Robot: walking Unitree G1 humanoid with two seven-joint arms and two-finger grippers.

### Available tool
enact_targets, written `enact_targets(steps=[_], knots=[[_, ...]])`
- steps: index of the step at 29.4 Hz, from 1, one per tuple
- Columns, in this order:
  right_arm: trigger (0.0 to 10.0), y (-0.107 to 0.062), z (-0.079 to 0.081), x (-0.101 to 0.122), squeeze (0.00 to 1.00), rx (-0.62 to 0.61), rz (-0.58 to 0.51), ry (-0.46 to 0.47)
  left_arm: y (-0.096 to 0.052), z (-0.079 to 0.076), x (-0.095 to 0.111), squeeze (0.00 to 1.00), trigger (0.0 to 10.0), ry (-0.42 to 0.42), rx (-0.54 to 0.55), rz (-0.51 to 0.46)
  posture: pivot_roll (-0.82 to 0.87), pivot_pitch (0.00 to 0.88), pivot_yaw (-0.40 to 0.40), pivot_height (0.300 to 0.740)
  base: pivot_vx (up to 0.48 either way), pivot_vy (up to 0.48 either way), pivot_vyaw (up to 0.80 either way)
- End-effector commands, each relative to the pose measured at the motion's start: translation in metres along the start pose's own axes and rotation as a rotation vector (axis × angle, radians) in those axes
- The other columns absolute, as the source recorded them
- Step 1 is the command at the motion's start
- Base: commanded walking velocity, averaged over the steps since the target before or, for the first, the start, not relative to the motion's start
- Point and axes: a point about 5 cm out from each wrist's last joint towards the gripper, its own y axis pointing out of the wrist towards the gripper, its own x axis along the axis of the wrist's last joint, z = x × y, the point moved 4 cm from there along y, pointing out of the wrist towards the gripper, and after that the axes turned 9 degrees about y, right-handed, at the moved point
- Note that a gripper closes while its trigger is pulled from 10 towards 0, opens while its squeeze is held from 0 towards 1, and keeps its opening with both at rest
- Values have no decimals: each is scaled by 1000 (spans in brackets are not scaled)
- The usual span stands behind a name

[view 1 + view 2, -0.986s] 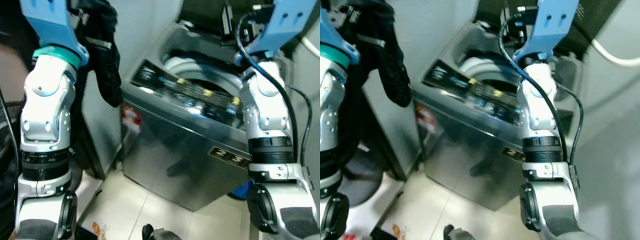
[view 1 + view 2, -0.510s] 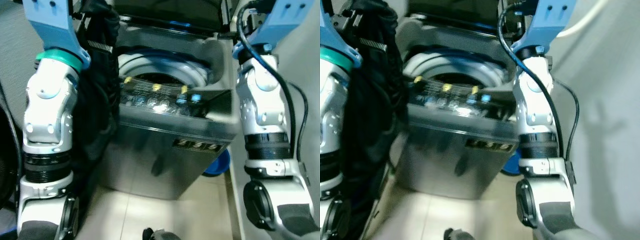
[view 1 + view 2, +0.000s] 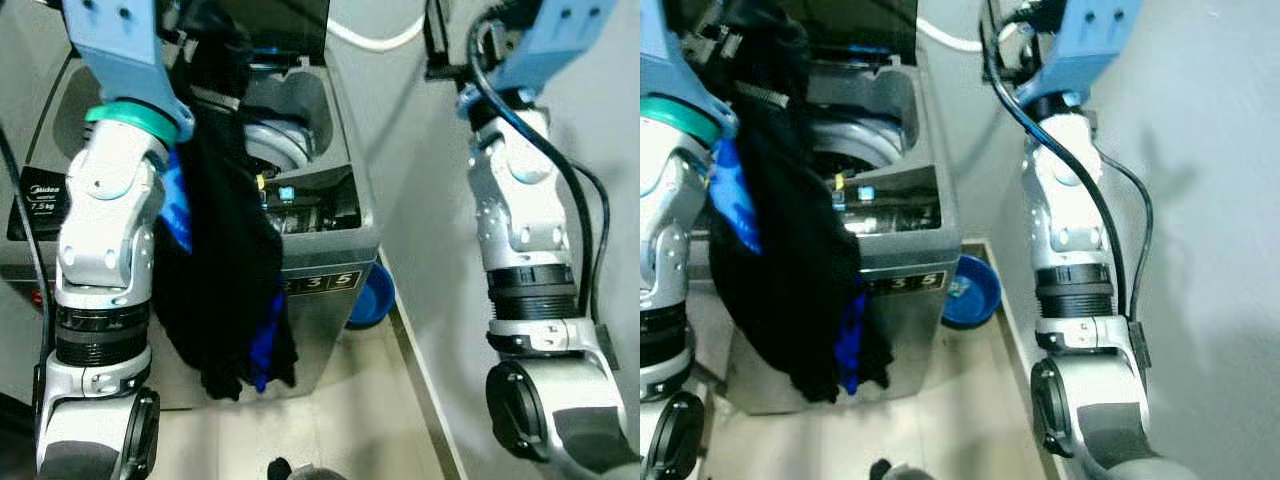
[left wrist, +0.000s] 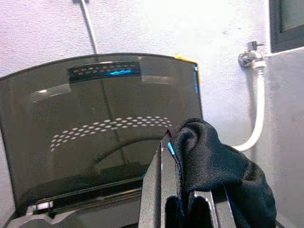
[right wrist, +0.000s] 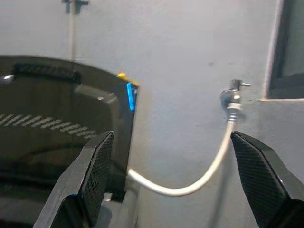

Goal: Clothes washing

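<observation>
The black garment (image 3: 215, 250), with a streak of blue cloth showing along its edge, hung from the left gripper (image 4: 183, 209), whose fingers were clenched on a bunched fold of it, as the left wrist view showed; the rest of the cloth trailed down in front of the washing machine (image 3: 320, 235), draped past its front edge and covering part of the control panel. Over the last second the whole view had swung round, which I took to be the robot turning and stepping rather than anything in the room moving: the machine had gone from standing off to the robot's right to sitting squarely before its left arm, so the garment now hung near the open drum (image 3: 275, 150) instead of well to one side of it. The lid (image 4: 95, 128) stood raised against the wall behind, so the opening was free. To my eye that put the job at the loading step, with the cloth still to be lifted over the front edge and lowered into the drum before letting go. The right gripper (image 5: 175, 190) was held up high by the wall, its fingers spread apart and empty, pointed toward the tap (image 5: 232, 97) and the white hose (image 5: 190, 185) that ran from it toward the back corner of the machine. A blue basin (image 3: 370, 295) sat on the floor just beside the machine's right side.
</observation>
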Motion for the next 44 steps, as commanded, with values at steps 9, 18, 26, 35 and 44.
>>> enact_targets(steps=[9,18,26,35,44], knots=[[10000,-5,7,-7,0,32,20,-2,1,4,12,0,10000,37,39,-56,67,71,-47,740,438,0,0],[10000,-6,6,-7,0,30,19,-6,2,3,12,0,10000,34,40,-55,67,74,-46,740,464,0,0],[10000,-6,5,-7,0,26,19,-9,2,4,10,0,10000,31,49,-40,67,72,-46,740,68,0,0],[10000,-6,4,-6,0,25,16,-9,2,-3,12,0,10000,18,15,-55,68,65,-46,740,0,0,0],[10000,-5,5,-6,0,30,13,-9,3,-3,13,0,10000,11,14,-57,69,58,-48,740,0,0,0]])
